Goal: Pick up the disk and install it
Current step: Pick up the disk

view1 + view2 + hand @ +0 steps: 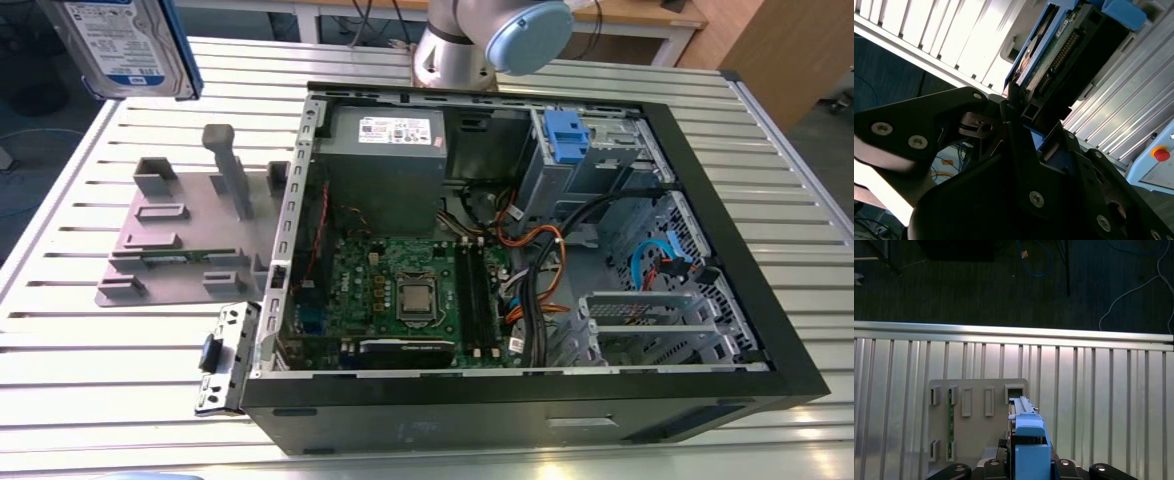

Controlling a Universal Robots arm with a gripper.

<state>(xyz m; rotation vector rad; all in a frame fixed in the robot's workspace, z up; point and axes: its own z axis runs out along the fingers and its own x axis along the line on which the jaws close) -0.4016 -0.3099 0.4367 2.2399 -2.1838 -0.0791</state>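
Black pincer (1019,117) closed firmly on the disk (1051,55), fingers (939,120) gripping its blue bracket from both sides. Green circuit face and connector row in sight in the second wrist view.

Disk held on edge, lifted clear of the table (1104,390). Below the pincer in the first wrist view: a grey slotted holder (979,410), apart from the disk.

Toward the exterior view's right of the held disk (118,45), well apart: the open case (534,420), motherboard exposed. In its far corner, a drive cage (621,150) with a blue clip (567,135).

Judged step: pick-up done, disk in carry, install not yet begun.

Likely called for in seating it: bracket squared to the cage rails and a straight slide in, clear of the loose wires (534,250).
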